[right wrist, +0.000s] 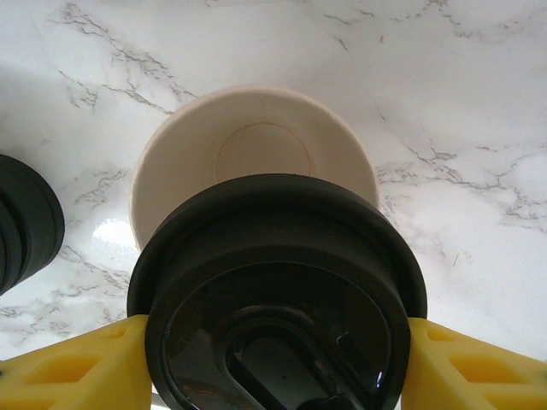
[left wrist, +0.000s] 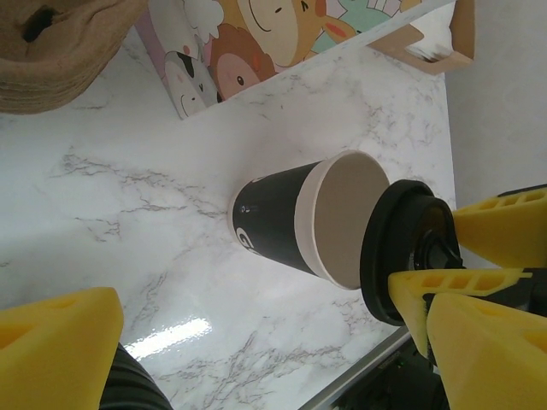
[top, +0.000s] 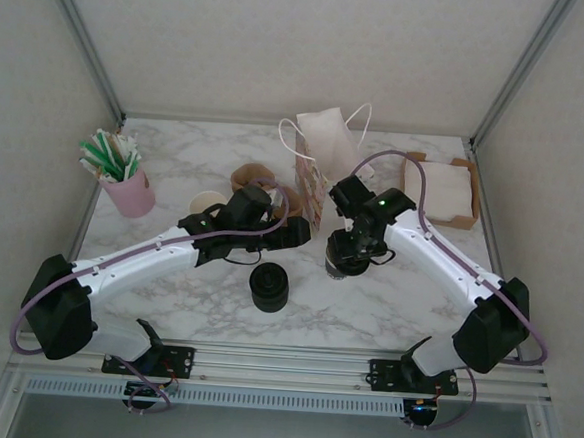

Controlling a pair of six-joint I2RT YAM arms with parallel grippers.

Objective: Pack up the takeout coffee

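Right wrist view: my right jaws pinch the black lid point(right wrist: 273, 282) from both sides, held tilted at the rim of the open cup point(right wrist: 256, 145) standing on the table point(right wrist: 479, 102). My left jaws stand spread, with the cup ahead between them, untouched.

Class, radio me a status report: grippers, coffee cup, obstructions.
Right gripper shut on black lid, over open cup. Left gripper open, near cup. Lid not on yet. Nothing between lid and rim.

1. A pink cup point(top: 130, 195) of green and white straws point(top: 109, 154) stands far left on the marble surface point(top: 366, 309).
2. Cartoon-printed paper bag point(top: 322, 151), far centre.
3. Cardboard box point(top: 462, 219) of napkins point(top: 443, 187), far right.
4. Stack of black lids point(top: 268, 286), near centre.
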